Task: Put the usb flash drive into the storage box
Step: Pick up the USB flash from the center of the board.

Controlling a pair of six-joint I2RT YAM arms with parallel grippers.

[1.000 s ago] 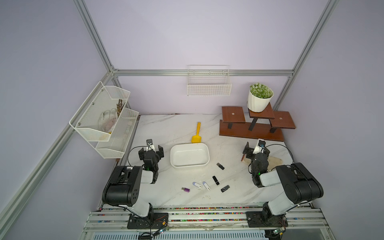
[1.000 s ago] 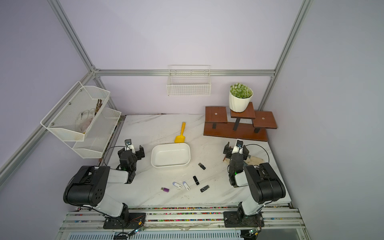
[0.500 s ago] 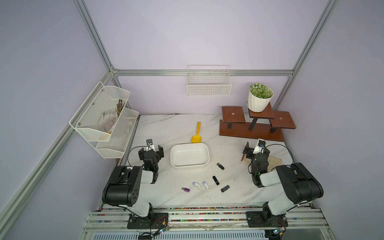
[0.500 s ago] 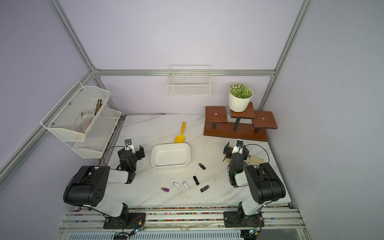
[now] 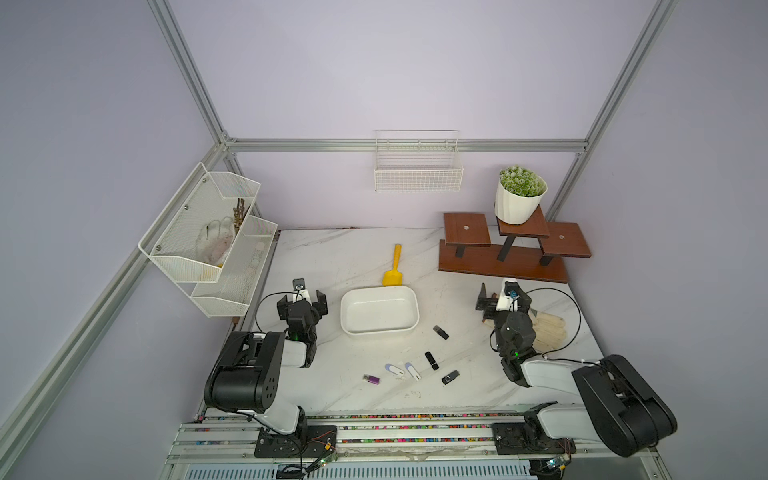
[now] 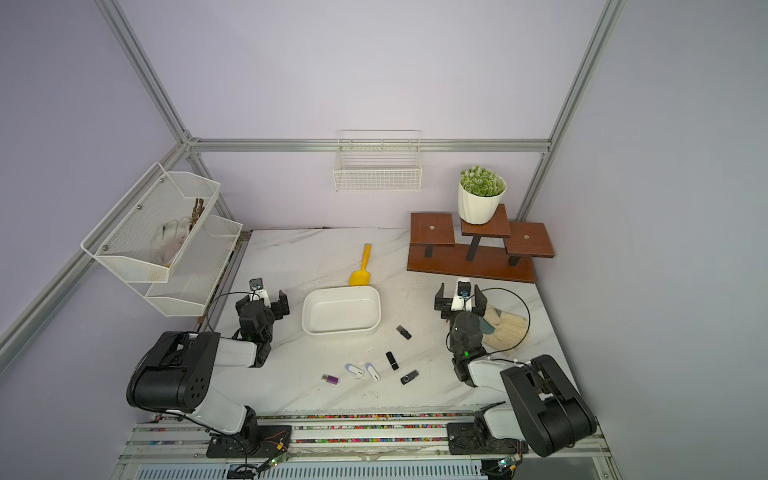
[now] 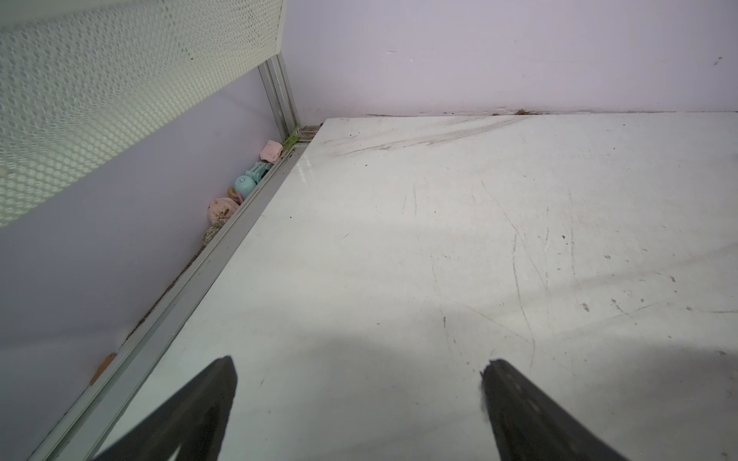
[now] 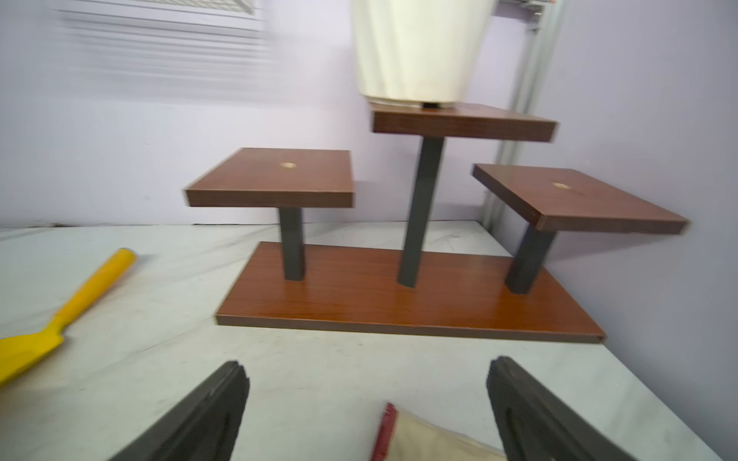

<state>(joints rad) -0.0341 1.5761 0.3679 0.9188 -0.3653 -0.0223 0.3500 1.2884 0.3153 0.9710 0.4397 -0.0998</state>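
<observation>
With the left claw [image 5: 302, 302] and right claw [image 6: 459, 300] both wide open and empty, the closest flash drive [image 5: 440, 332] lies aslant on the desk [image 5: 353, 257] just off the storage box [image 5: 378, 311], nearer the right arm.

You're looking at two matching arms, the left arm [image 5: 257, 365] at eight o'clock of the table [image 5: 353, 257] and the right arm [image 5: 602, 390] at four o'clock: bulky black joint housings joined by glossy white link shells. Each stands on a black base plate [image 5: 291, 442] bolted to the aluminium rail [image 5: 415, 434]. The left gripper [image 5: 302, 302] and right gripper [image 5: 500, 300] are black with dark wedge-shaped fingers [image 7: 191, 411], each topped by a small white camera mount [image 6: 262, 295]. A thin black cable [image 5: 264, 305] loops off each wrist, and a green light [image 5: 516, 354] glows on each forearm.
</observation>
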